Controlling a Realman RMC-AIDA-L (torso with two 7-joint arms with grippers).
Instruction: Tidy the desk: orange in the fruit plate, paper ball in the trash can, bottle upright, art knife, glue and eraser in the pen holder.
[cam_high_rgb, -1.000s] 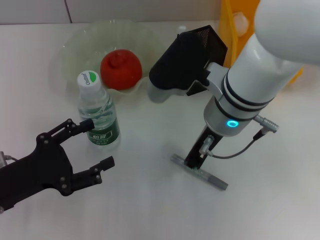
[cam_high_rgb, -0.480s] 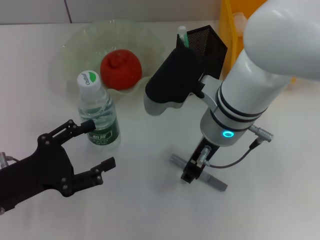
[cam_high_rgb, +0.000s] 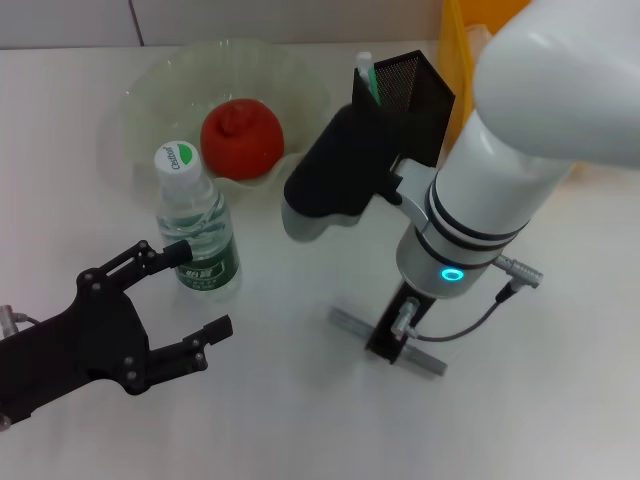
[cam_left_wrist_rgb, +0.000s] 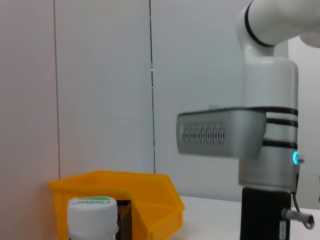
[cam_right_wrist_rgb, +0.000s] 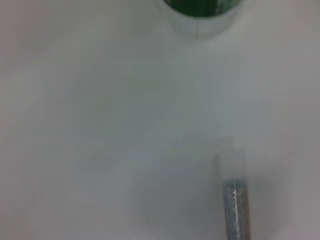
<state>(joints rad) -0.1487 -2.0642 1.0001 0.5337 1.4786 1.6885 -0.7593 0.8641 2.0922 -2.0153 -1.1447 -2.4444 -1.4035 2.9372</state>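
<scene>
The orange (cam_high_rgb: 240, 138) lies in the glass fruit plate (cam_high_rgb: 150, 85). Just in front of the plate, the bottle (cam_high_rgb: 195, 235) stands upright, and its white cap (cam_left_wrist_rgb: 92, 210) shows in the left wrist view. My left gripper (cam_high_rgb: 192, 292) is open beside the bottle, holding nothing. Down at the table, my right gripper (cam_high_rgb: 388, 342) sits on the middle of the grey art knife (cam_high_rgb: 345, 322), which lies flat (cam_right_wrist_rgb: 234, 200). The black mesh pen holder (cam_high_rgb: 410, 90) stands behind with the glue (cam_high_rgb: 364, 70) in it. The eraser is out of view, and the paper ball shows partly in the yellow bin.
A yellow bin (cam_high_rgb: 458, 60) stands at the back right, behind the pen holder; it also shows as the yellow bin (cam_left_wrist_rgb: 125, 192) in the left wrist view. My right arm's white forearm (cam_high_rgb: 500, 180) covers much of the right side of the table.
My right arm has moved down and a little left over the art knife, and the knife has shifted slightly left. The left gripper and the bottle have not moved.
</scene>
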